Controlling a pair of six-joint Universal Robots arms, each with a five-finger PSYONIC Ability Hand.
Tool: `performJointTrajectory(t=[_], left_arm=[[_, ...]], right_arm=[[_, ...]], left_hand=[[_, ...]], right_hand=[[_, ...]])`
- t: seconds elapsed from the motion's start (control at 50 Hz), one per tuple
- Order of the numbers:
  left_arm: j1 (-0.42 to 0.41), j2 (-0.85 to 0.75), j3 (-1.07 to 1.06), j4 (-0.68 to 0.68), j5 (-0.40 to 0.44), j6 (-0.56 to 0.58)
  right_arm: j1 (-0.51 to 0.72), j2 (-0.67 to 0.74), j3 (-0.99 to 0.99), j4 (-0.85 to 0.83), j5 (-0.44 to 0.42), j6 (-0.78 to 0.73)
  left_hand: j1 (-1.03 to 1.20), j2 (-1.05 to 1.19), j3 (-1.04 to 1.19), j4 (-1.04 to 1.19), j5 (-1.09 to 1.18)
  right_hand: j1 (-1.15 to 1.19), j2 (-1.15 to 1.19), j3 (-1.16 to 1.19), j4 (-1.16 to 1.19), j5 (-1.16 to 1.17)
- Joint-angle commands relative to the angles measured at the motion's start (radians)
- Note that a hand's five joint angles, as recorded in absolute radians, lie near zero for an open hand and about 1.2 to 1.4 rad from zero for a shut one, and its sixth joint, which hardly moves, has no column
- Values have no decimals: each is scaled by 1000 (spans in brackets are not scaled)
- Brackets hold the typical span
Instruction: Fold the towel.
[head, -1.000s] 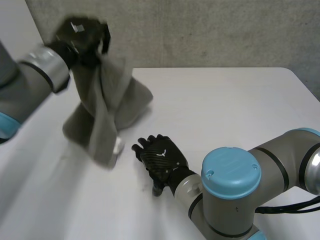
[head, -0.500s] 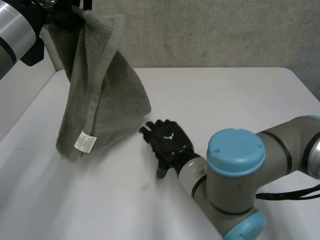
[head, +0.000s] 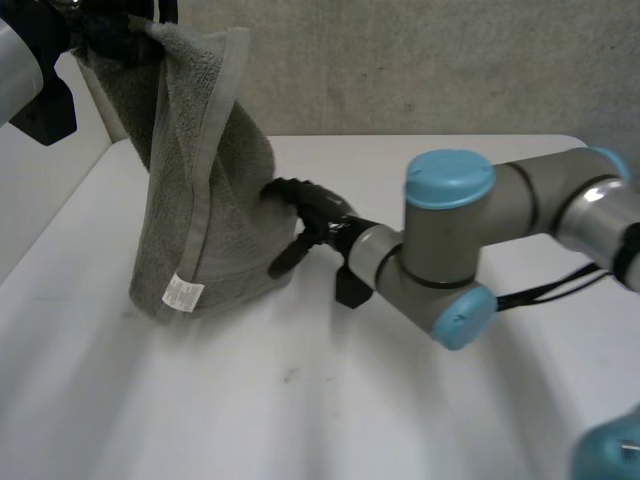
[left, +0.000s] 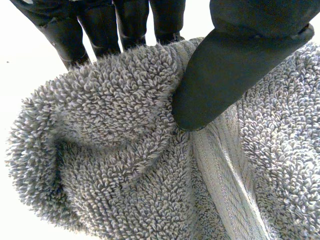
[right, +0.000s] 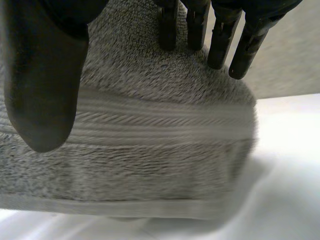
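A grey terry towel (head: 200, 200) hangs bunched from my left hand (head: 110, 25), which is raised high at the back left; the towel's lower end hangs just above the table with a white label (head: 183, 293) facing front. In the left wrist view the thumb (left: 235, 65) pinches the towel (left: 125, 165) against the fingers. My right hand (head: 305, 205) reaches in from the right, off the table, its straight fingers at the towel's right side at mid-height. In the right wrist view the fingers (right: 220, 40) and thumb stand apart over the towel's banded edge (right: 150, 125).
The white table (head: 420, 400) spreads in front and to the right of the towel. A grey wall (head: 450, 60) runs behind its far edge. The right arm's wrist (head: 450, 230) hangs over the table's middle.
My left hand has lifted the towel higher, up toward the back left. The right hand has risen off the table and moved over to the towel's right side.
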Motion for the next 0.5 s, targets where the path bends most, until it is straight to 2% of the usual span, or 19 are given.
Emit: performJointTrajectory(t=[0.02,0.14,0.18,0.2,0.22,0.24,0.3,0.36,0.4,0.46,0.5], left_arm=[[-1,32,-32,2,2,-28],[1,33,-37,2,1,-48],[2,32,-43,3,1,-59],[2,32,-43,3,1,-59],[4,32,-43,3,2,-60],[4,30,-45,5,2,-60],[7,27,-45,5,2,-60],[17,20,-52,8,4,-60],[43,17,-71,17,4,-59],[73,9,-101,37,7,-59],[79,4,-123,49,18,-59]], right_arm=[[105,249,-339,143,-45,43],[156,319,-404,167,-88,77],[165,325,-405,165,-91,96],[165,325,-405,165,-91,97],[165,322,-410,165,-87,101],[163,316,-417,165,-81,101],[154,306,-421,167,-70,93],[100,251,-414,179,-22,60],[32,184,-381,205,48,-32],[4,151,-359,226,77,-103],[-33,90,-318,268,123,-263]], left_hand=[[207,178,181,179,208],[207,178,181,179,208],[207,178,181,179,208],[207,178,181,179,208],[207,178,181,179,208],[207,178,181,179,208],[207,178,181,179,208],[207,178,181,179,208],[207,178,181,179,208],[207,178,181,179,208],[207,178,181,179,208]], right_hand=[[5,-13,-3,-21,-2],[285,267,277,259,278],[674,656,665,647,666],[676,658,667,649,668],[987,969,978,960,979],[1166,1148,1157,1139,1158],[1168,1150,1159,1141,1160],[1168,1150,1159,1141,1160],[1168,1150,1159,1141,1160],[1168,1150,1159,1141,1160],[1168,1150,1159,1141,1160]])
